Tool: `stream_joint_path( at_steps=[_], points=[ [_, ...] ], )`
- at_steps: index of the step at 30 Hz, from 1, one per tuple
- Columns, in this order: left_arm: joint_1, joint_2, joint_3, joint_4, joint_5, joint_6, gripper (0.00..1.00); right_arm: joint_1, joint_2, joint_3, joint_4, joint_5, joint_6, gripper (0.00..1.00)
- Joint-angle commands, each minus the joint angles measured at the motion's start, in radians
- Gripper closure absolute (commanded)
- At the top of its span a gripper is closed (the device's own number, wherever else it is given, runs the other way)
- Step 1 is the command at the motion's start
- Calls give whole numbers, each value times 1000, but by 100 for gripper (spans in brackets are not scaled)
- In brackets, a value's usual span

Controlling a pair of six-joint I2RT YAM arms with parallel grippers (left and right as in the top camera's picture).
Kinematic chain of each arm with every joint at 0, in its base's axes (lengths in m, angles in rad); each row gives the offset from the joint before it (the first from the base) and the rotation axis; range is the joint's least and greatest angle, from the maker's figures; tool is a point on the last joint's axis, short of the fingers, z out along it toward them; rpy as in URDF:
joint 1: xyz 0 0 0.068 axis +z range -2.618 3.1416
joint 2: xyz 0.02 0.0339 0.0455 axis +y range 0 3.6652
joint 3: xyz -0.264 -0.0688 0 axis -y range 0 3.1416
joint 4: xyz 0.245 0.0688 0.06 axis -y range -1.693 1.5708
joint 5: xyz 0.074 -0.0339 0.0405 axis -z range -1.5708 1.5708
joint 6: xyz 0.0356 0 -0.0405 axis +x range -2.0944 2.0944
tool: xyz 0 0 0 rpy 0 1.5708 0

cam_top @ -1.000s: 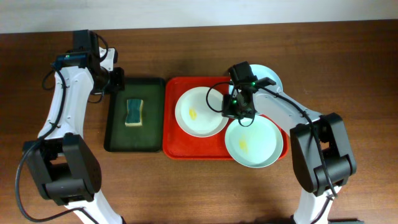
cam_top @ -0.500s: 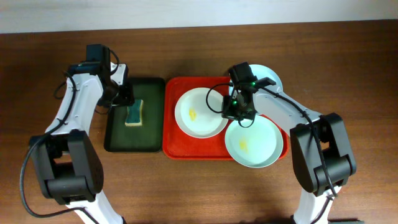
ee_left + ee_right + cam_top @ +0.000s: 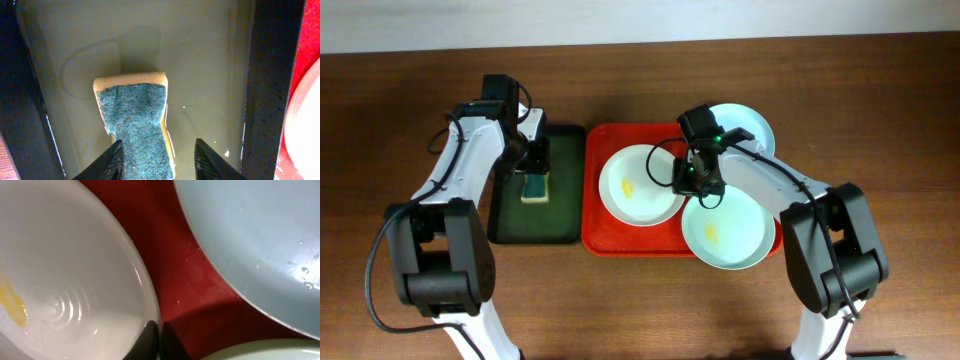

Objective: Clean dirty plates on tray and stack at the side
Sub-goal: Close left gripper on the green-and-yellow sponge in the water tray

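On tray (image 3: 595, 235), white plate (image 3: 652, 198) bears yellow smear (image 3: 630, 185).

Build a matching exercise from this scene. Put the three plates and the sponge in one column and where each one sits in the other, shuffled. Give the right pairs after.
Column 1
1. white plate
2. mint green plate
3. pale blue plate
4. sponge

Column 2 (places as seen in the overhead view)
A. in the dark green tray
B. at the top right corner of the red tray
C. on the left half of the red tray
D. at the bottom right corner of the red tray

Pairs: 1-C; 2-D; 3-B; 4-A
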Motion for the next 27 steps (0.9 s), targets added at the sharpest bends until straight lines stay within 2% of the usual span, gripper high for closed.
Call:
stream_joint_path(
  at_steps=[1, 3, 5, 6, 20, 27],
  points=[
    [2, 8, -7, 3, -10, 13, 56, 11, 13, -12, 19, 52, 19, 83],
    [2, 8, -7, 6, -10, 13, 56, 11, 13, -12, 27, 59, 19, 84],
    [2, 8, -7, 6, -10, 13, 57, 10, 12, -10, 29, 58, 19, 95],
    [2, 8, -7, 8, -10, 13, 57, 9, 11, -6, 29, 51, 19, 96],
    [2, 8, -7, 11, -6, 13, 57, 9, 8, 39, 3, 29, 11, 86],
    [2, 8, -7, 11, -6, 13, 57, 9, 7, 56, -28, 29, 11, 90]
  ],
)
